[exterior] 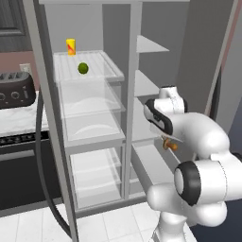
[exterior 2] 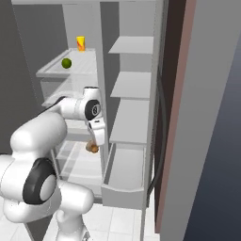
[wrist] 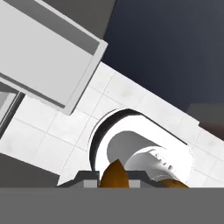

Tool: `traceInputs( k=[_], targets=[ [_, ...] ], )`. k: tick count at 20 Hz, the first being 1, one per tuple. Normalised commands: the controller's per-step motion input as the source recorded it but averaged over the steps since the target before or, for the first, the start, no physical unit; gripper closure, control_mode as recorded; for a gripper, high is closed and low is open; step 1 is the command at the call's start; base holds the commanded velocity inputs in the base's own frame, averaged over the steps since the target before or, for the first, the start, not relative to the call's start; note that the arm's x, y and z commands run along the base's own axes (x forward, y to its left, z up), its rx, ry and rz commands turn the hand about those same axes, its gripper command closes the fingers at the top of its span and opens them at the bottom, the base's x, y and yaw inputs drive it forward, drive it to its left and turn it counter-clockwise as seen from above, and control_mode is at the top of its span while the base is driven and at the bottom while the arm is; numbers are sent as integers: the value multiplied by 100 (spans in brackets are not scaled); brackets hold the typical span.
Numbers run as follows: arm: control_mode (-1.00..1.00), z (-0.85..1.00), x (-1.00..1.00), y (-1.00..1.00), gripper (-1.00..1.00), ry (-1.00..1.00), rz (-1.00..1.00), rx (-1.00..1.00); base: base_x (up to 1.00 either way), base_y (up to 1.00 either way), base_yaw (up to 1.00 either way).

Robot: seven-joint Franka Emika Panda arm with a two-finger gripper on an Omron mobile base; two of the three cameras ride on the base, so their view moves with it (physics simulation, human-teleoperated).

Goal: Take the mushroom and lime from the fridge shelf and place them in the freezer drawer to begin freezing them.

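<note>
Nearest to you, the two-finger gripper [exterior 2: 94, 147] on the white arm is clamped narrowly on the small mushroom with the dark brown cap and tan-orange stem [exterior 2: 92, 148], pointing down. The hand view shows the brown cap [wrist: 114, 175] wedged between the dark fingertips [wrist: 87, 177], with the tiled floor [wrist: 57, 131] below it. In the left base view you catch just a bit of orange-brown [exterior: 169, 144] under the hand. The right base view places the mushroom in the air just left of the pulled-out, shallow pale grey freezer drawer [exterior 2: 123, 192], above the level of its rim and not yet inside; in the hand view the drawer [wrist: 65, 57] lies toward the upper left. Farther back and higher, the small smooth dark green lime [exterior: 83, 68] sits on the wide translucent ridged fridge shelf [exterior: 106, 71], apart from the yellow cup with a red mark [exterior: 71, 47] behind it; the right base view shows the same pair, lime [exterior 2: 66, 62] in front of cup [exterior 2: 81, 43].
</note>
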Motion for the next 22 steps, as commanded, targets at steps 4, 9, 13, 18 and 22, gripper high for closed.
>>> traceInputs(
  k=[4,9,13,18,22],
  targets=[
    [-100,-43,6,-16,100,0,-5,0,0,0,0],
    [-100,-55,0,-7,100,-3,-1,0,0,0,0],
    [-100,-52,0,0,100,-7,-1,0,0,0,0],
    [-100,-39,11,-2,100,-2,0,0,0,0,0],
    [-100,-32,16,-18,100,0,0,0,0,0,0]
  ],
)
